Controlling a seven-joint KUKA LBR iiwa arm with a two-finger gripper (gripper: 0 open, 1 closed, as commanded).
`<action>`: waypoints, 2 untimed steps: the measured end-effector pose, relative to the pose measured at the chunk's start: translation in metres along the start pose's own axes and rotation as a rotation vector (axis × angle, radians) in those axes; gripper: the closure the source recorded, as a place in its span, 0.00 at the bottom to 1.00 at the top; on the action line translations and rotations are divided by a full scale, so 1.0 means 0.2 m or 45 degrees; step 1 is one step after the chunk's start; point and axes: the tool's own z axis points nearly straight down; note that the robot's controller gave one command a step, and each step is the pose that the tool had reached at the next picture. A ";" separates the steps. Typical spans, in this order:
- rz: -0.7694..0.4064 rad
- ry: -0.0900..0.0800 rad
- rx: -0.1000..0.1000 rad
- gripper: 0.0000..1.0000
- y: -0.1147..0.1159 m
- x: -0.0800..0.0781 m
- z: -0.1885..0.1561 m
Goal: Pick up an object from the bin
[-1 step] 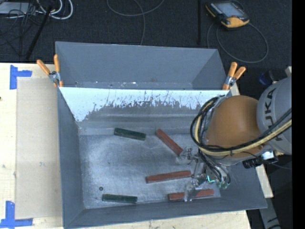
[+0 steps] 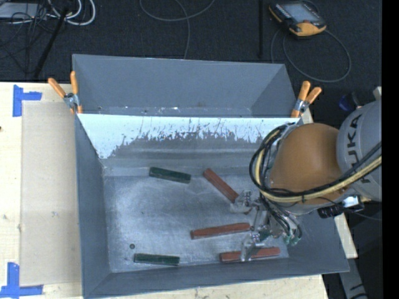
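Observation:
My gripper (image 2: 252,245) is low in the bin's front right corner, under the orange wrist cover. Its tips stand right over a reddish-brown flat stick (image 2: 249,254) lying along the front wall. A second reddish-brown stick (image 2: 219,230) lies just to its left, a little further back. A third one (image 2: 221,185) lies slanted near the middle, close to the gripper's upper side.
Two dark green sticks lie further off: one (image 2: 169,175) at the back left of the floor, one (image 2: 156,260) at the front left. The right wall and front wall of the bin are close to the gripper.

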 end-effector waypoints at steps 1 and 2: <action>-0.080 -0.006 0.000 1.00 -0.13 -0.24 0.38; -0.080 -0.006 0.000 1.00 -0.13 -0.24 0.38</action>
